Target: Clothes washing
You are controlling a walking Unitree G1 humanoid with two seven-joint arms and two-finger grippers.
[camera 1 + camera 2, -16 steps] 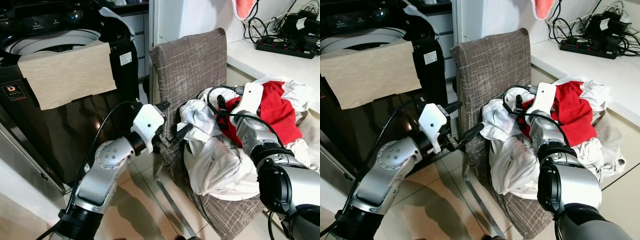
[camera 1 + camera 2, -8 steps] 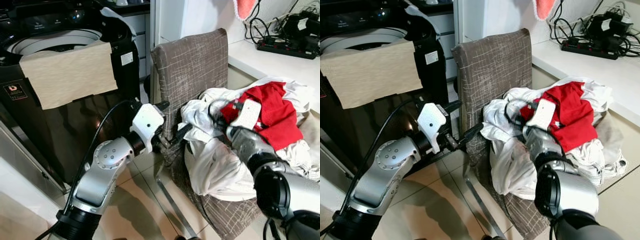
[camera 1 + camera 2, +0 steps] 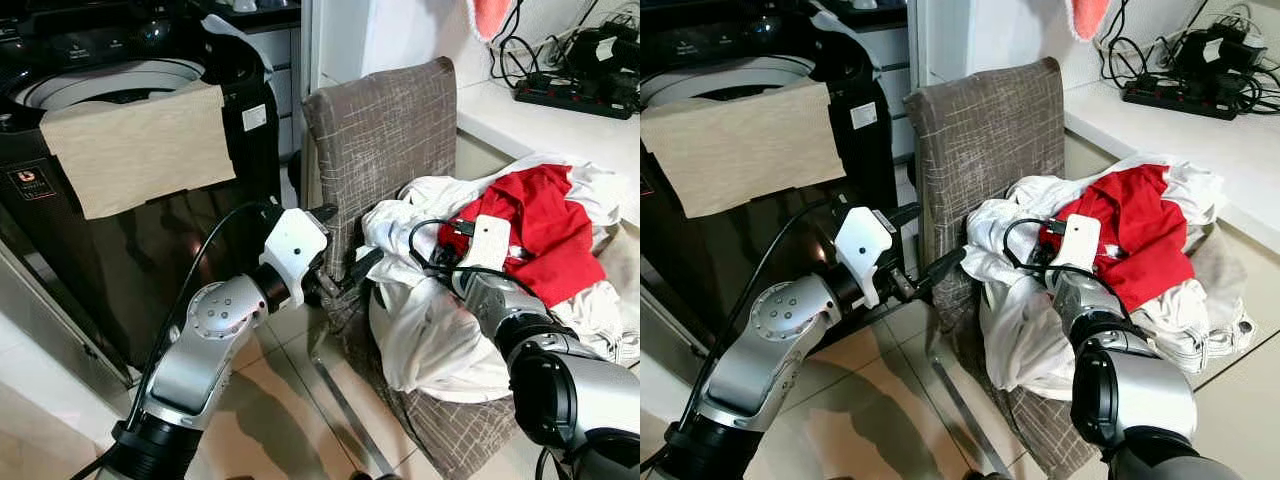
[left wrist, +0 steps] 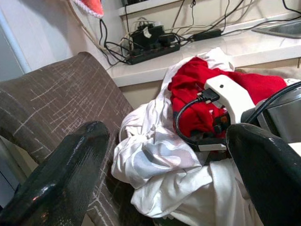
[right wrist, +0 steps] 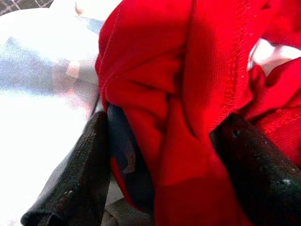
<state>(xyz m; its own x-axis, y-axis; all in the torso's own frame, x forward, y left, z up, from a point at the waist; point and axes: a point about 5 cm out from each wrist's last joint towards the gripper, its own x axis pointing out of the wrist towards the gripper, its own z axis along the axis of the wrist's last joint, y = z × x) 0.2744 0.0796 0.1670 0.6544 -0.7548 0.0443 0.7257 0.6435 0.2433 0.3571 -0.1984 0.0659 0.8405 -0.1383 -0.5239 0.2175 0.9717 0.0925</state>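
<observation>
- My right gripper is pushed into the heap of clothes on the chair, and my 2 black fingers stand wide open on either side of a fold of the red garment.
- That red garment lies on top of the heap, toward its far right, with white laundry bunched under and around it and spilling over the near edge of the seat.
- My left gripper hovers just left of the heap, beside the chair's near-left edge, with its 2 fingers spread wide and nothing between them.
- The washing machine stands to the far left with its top open, and a beige cloth hangs over its front rim.
- A power strip with tangled cables sits on the white counter at the far right.
</observation>
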